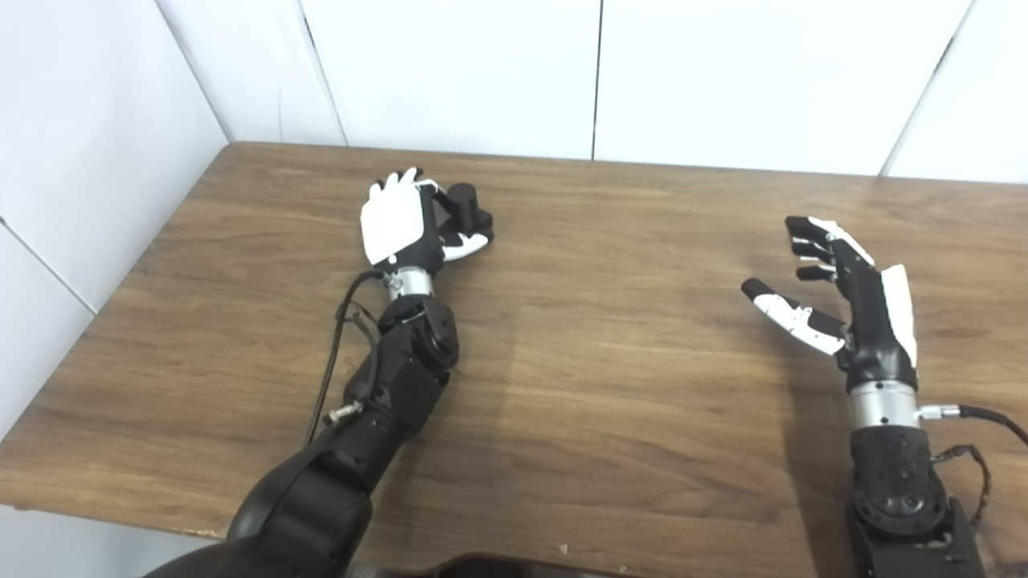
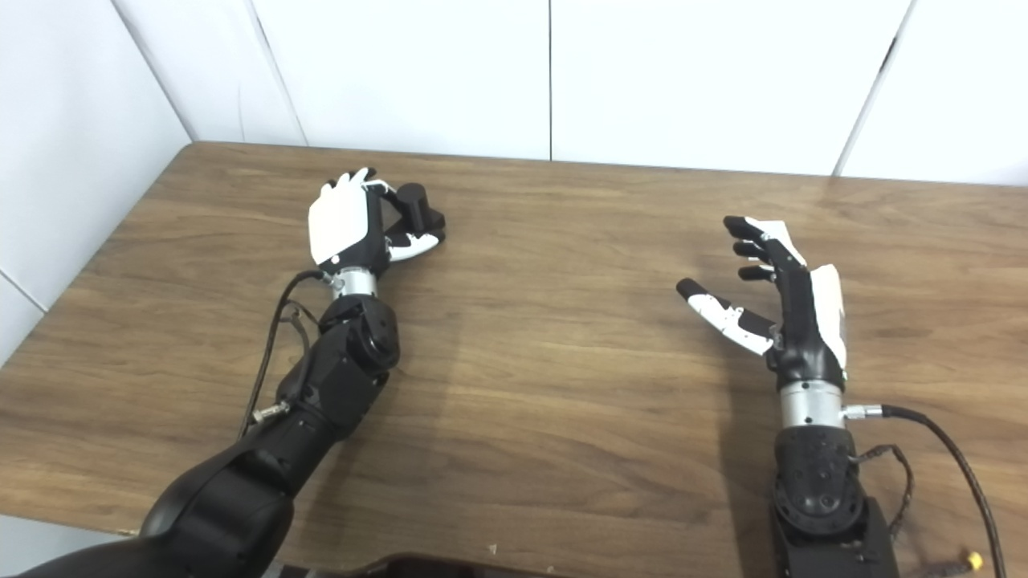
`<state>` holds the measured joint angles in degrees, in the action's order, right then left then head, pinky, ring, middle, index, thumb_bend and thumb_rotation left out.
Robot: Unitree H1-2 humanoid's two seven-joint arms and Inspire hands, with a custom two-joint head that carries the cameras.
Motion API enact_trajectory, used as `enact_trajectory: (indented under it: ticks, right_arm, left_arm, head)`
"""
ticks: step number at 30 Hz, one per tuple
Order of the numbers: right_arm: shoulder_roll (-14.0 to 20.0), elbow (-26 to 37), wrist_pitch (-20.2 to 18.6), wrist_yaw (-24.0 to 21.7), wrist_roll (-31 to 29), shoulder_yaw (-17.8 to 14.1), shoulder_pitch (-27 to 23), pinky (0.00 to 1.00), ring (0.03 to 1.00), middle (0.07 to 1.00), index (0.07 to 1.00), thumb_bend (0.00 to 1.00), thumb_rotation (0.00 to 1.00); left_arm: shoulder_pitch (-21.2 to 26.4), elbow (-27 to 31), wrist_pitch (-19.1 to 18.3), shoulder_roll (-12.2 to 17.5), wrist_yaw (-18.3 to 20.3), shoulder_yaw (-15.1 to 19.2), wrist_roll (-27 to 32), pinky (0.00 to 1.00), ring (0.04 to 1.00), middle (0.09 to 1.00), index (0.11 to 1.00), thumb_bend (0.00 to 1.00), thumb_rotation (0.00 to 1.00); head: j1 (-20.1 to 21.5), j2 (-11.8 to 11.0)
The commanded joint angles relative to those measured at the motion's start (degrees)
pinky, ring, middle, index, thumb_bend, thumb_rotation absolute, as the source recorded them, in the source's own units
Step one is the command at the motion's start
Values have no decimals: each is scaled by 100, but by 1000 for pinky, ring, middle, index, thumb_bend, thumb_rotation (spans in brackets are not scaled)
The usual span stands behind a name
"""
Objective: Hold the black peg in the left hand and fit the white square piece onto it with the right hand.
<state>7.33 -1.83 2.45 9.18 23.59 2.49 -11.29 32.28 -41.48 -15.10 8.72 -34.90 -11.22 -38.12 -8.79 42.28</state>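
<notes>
My left robot hand (image 1: 401,221) lay at the far left of the wooden surface (image 1: 578,377), its fingers (image 1: 399,180) curled around the black peg (image 1: 466,207), which stood just right of my palm with the thumb under it. My right robot hand (image 1: 839,289) hovered well apart at the right, partly open and holding nothing, fingers spread and thumb pointing left. The white square piece did not show in either view.
</notes>
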Motion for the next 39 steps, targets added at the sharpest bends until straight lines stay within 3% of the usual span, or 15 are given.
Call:
enact_trajectory:
  ticks: [1, 14, 21, 22, 29, 33, 39]
  right_arm:
    - [-6, 256, 26, 71, 20, -52, -115, 642, 753, 794, 770, 591, 364]
    - [8, 372, -117, 48, 59, -65, -80, 653, 752, 795, 773, 595, 378]
    - [50, 375, -75, 54, 81, -71, -76, 655, 754, 794, 776, 595, 396]
    - [56, 365, -58, 67, 94, -69, -77, 652, 753, 793, 776, 595, 398]
    - [29, 433, -139, 58, 108, -82, -110, 654, 750, 790, 772, 598, 402]
    - [43, 489, -163, 32, 109, -81, -113, 666, 758, 797, 779, 592, 397]
    - [47, 534, -230, 13, 116, -89, -122, 664, 762, 799, 781, 595, 406]
  left_arm:
    - [32, -71, -172, 147, 63, 5, 6, 1000, 936, 883, 484, 522, 79]
    - [-15, -68, -134, 141, 99, 3, 68, 1000, 930, 873, 484, 521, 79]
    - [-167, 271, 27, 128, 351, -89, 133, 993, 933, 870, 484, 521, 77]
    - [-223, 374, 115, 125, 420, -126, 155, 947, 917, 858, 483, 521, 77]
    - [-686, 1352, 660, 97, 1336, -232, 712, 963, 936, 870, 485, 523, 75]
    - [-985, 1969, 904, 64, 2060, -235, 1238, 884, 940, 885, 488, 521, 81]
    - [-1358, 2628, 1075, -20, 2723, -169, 1726, 849, 948, 902, 491, 519, 82]
  head:
    - [1, 11]
    - [41, 42]
    - [149, 46]
    - [165, 46]
    - [278, 47]
    - [333, 63]
    - [401, 76]
